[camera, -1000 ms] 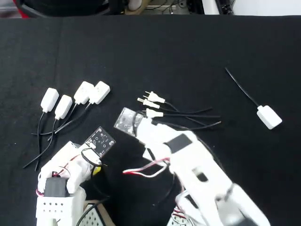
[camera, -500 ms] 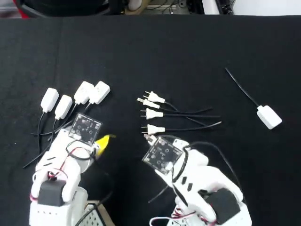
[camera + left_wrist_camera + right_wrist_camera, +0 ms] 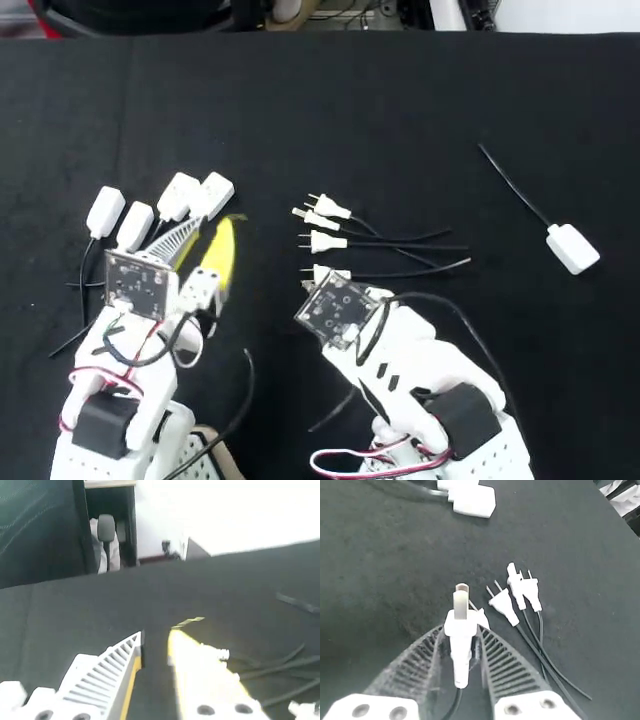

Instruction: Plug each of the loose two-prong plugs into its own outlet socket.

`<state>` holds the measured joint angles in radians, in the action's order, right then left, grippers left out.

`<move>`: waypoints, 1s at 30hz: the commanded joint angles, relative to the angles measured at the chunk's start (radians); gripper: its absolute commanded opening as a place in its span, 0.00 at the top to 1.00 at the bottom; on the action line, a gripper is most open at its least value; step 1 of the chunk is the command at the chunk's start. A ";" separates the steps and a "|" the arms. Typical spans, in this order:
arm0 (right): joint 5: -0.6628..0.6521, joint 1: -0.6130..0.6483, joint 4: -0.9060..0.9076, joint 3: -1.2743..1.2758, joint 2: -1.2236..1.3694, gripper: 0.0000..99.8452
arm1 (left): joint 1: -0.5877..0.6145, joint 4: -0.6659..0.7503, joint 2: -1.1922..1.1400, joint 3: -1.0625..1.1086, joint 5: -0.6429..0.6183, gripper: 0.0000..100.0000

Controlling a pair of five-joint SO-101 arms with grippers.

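At lower centre the right tool (image 3: pixel 461 634) is gripping a plug (image 3: pixel 459 616), likely twisting under cord (image 3: pixel 453 709) pull; the left tool (image 3: pixel 156 640) is gaping empty.

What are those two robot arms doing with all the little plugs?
They are working on putting plugs into sockets. The right gripper has one white plug pinched in its jaws. Four more plugs lie loose on the black table. The left gripper, jaws open and holding nothing, is beside four sockets. A fifth socket lies apart. Nothing is plugged in yet.
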<state>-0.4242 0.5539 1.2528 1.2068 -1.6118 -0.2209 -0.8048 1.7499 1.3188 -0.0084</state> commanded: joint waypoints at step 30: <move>0.153 0.098 -0.196 0.214 -0.206 0.99 | -0.486 -0.037 0.074 0.024 -0.046 0.95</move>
<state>-0.2800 0.6429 1.0948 1.4231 -1.8006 -0.6306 -0.8324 1.8159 1.3986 -0.0652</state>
